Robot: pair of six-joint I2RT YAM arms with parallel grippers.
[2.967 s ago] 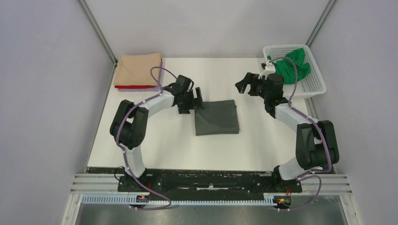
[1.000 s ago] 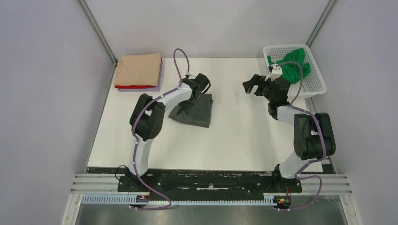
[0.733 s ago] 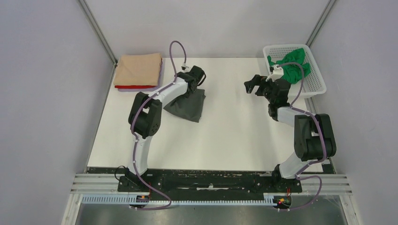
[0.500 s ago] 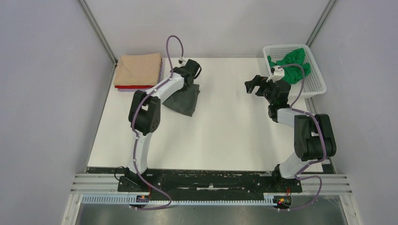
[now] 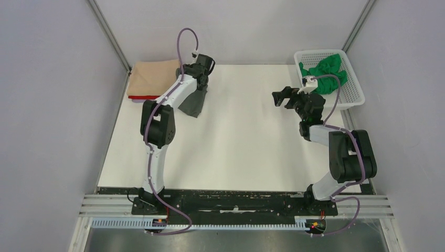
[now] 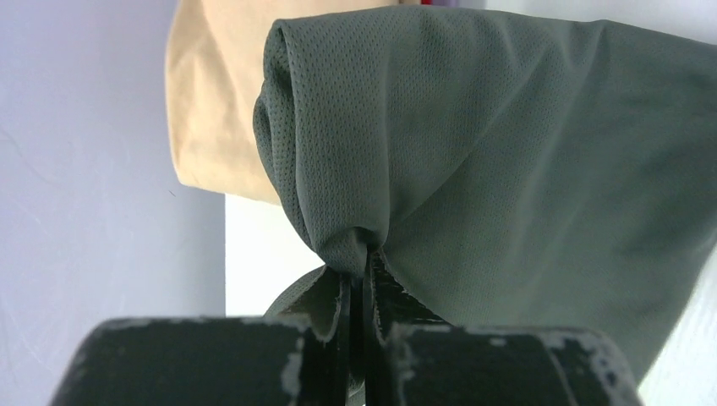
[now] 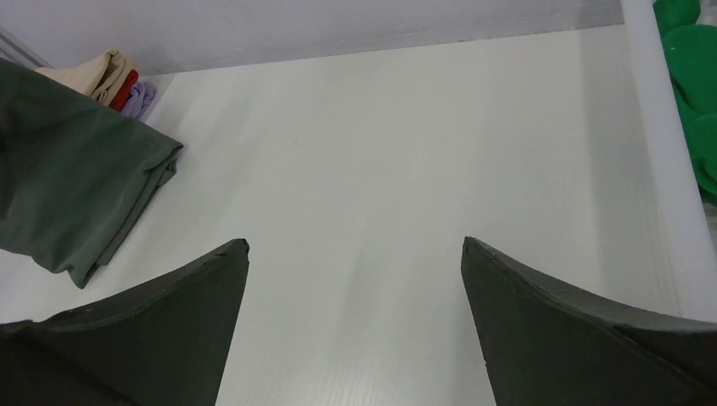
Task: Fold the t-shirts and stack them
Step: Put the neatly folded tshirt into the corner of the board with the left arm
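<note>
The folded dark grey t-shirt (image 5: 193, 103) (image 6: 507, 161) hangs from my left gripper (image 5: 198, 83) (image 6: 365, 264), which is shut on a bunched edge of it. It is lifted at the back left, right beside the stack of folded shirts. That stack has a tan t-shirt (image 5: 153, 77) (image 6: 211, 110) on top, a red one (image 5: 138, 97) below, and a lilac edge (image 7: 142, 98) at the bottom. My right gripper (image 5: 283, 98) (image 7: 355, 241) is open and holds nothing, hovering over the bare table left of the basket. A bright green t-shirt (image 5: 326, 69) lies crumpled in the basket.
The white mesh basket (image 5: 352, 98) stands at the back right corner, close behind my right wrist. Grey walls close in the white table (image 5: 236, 147) on the left, back and right. The tan stack sits against the left wall.
My left arm has carried the grey t-shirt from mid-table toward the back left, up to the tan stack. The right gripper has stayed open and almost still.
</note>
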